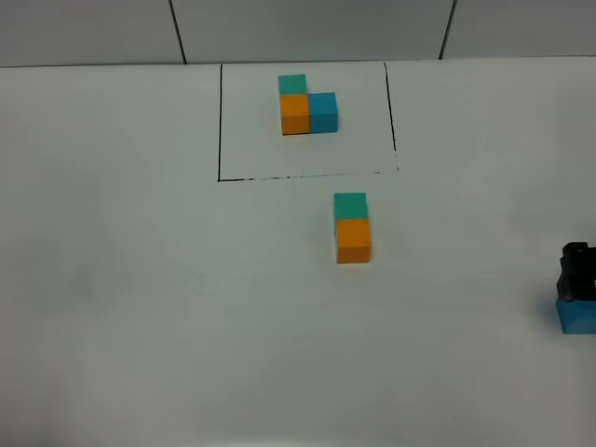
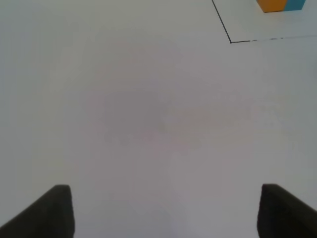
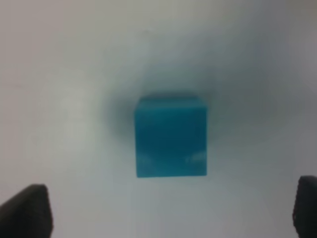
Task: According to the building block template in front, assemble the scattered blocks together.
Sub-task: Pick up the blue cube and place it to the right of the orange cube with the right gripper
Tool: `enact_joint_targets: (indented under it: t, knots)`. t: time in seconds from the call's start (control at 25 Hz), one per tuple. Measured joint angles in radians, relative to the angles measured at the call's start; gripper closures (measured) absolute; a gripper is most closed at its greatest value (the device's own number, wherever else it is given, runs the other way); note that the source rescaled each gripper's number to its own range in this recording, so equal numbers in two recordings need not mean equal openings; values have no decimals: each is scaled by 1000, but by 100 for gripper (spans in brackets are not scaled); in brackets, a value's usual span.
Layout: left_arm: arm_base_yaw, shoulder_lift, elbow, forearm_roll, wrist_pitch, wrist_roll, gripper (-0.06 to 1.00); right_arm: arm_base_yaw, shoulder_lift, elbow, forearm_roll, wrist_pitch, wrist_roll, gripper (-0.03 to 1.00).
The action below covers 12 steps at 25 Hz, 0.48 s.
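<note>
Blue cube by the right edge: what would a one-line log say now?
right tool open over small matte blue cube | left tool open, holding nothing | teal-green cube touching orange cube | blue not yet joined

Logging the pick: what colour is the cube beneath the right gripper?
The cube is blue; right wrist view shows it best.

Bright, even, diffuse light; shadows are faint. The right wrist view is blurred, with the blue cube ringed by soft shadow.

Loose teal-green cube, orange cube, blue cube; black-outlined template of matching colours; white table.
</note>
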Motion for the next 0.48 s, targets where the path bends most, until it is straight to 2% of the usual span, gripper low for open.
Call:
enact_joint_targets:
  t: [0.2,0.48]
  knots:
    - [0,0,0,0,0,0,27,-52,70,0,79,-17,-151,5]
    - [0,0,0,1,0,0,27,-56,185,1,92,-125,-174,13]
